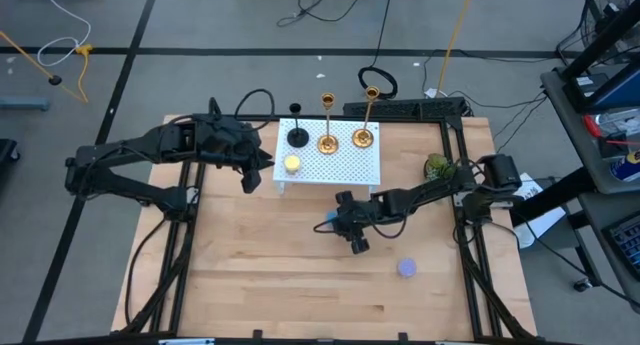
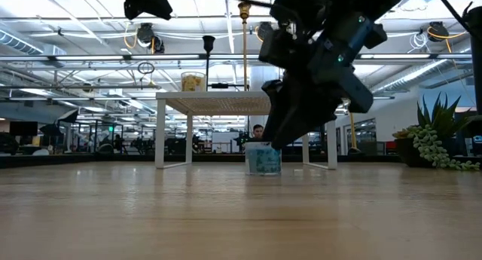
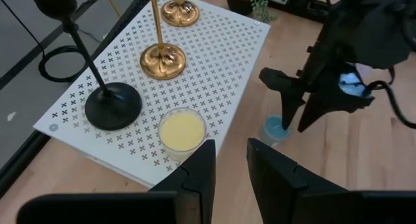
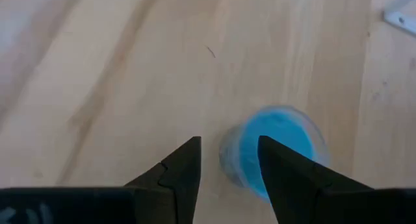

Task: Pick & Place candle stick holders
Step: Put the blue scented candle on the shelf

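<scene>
On the white perforated stand (image 1: 345,170) a black holder (image 3: 107,104), two brass holders (image 3: 160,58) (image 3: 179,11) and a yellow round piece (image 3: 181,130) stand on their bases. My left gripper (image 3: 231,162) is open and empty, just left of the stand's left end (image 1: 256,178). A blue round piece (image 4: 276,149) stands on the table in front of the stand (image 2: 263,158). My right gripper (image 4: 229,162) is open and points down right above it, one finger over its rim. A lavender piece (image 1: 406,268) stands on the table nearer the front. My right gripper comes at the blue piece's rim (image 4: 234,152) from above, one finger over the piece and one outside it. I cannot tell whether the fingers touch it. The piece stands upright on the table.
A green plant (image 1: 437,167) stands at the table's right, beside the stand. The stand's legs (image 2: 187,139) rise behind the blue piece. Bare wood lies across the near and left parts of the table (image 1: 250,275).
</scene>
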You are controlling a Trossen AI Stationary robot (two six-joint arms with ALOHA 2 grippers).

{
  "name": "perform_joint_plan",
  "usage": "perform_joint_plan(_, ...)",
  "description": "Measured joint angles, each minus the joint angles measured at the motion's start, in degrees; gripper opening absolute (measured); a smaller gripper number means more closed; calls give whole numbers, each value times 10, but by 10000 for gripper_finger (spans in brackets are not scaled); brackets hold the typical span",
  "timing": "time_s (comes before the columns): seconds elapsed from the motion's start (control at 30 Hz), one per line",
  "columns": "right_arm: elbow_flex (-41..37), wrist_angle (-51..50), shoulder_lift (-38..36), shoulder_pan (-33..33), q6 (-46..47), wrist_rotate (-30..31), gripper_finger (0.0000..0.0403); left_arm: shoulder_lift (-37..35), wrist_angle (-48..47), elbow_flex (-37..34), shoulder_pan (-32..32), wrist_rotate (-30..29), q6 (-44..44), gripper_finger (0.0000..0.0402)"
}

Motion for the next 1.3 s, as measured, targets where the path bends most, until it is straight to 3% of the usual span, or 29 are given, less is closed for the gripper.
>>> perform_joint_plan(0.3,0,-4,4,-13,-12,0,109,1,0,0,0,0,5,95)
perform_joint_plan(0.7,0,-2,2,-13,-11,-1,8,1,0,0,0,0,9,95)
perform_joint_plan(1.03,-2,-6,-18,-6,57,-3,3,1,0,0,0,1,9,95)
perform_joint_plan(1.2,-1,-8,-70,10,69,-74,2,1,-1,0,0,1,9,95)
perform_joint_plan(1.3,22,-23,-101,25,61,-67,1,1,-1,0,0,1,9,95)
